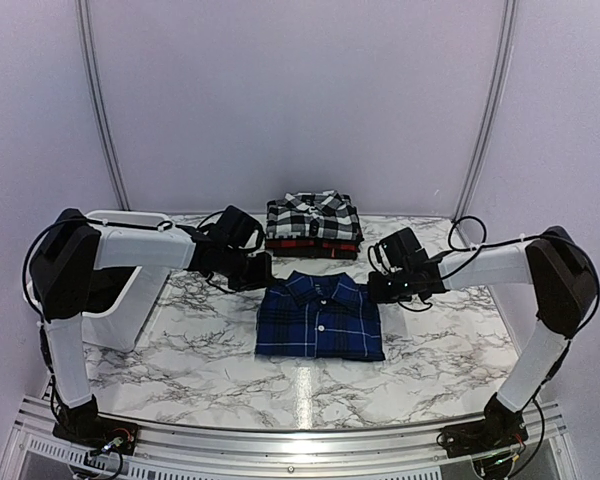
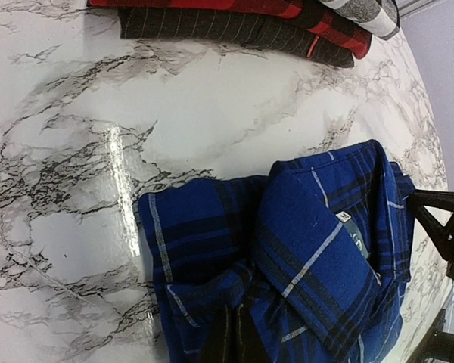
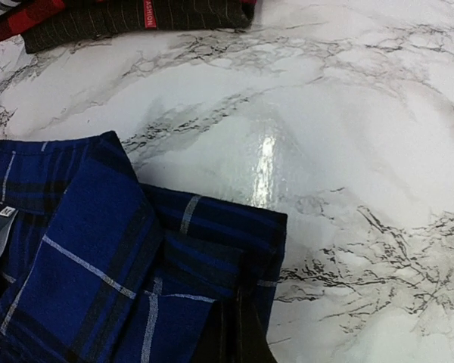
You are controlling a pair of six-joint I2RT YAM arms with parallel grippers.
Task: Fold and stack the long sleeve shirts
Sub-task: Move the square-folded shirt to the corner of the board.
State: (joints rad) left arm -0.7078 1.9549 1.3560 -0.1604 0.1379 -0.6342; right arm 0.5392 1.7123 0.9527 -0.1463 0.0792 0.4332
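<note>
A folded royal blue plaid shirt (image 1: 320, 315) lies collar-up in the middle of the marble table (image 1: 430, 360). My left gripper (image 1: 255, 275) is at its far left shoulder, shut on a pinch of blue cloth (image 2: 204, 295). At the far right shoulder my right gripper (image 1: 382, 287) is likewise shut on the cloth (image 3: 212, 257). Behind the blue shirt is a stack, with the black-and-white check shirt (image 1: 313, 215) on top and the red-and-black shirt (image 1: 313, 244) under it.
A white plastic tub (image 1: 120, 290) stands at the left, under my left arm. A dark grey pinstriped cloth (image 2: 212, 26) lies at the bottom of the back stack. Bare marble runs between the blue shirt and the stack.
</note>
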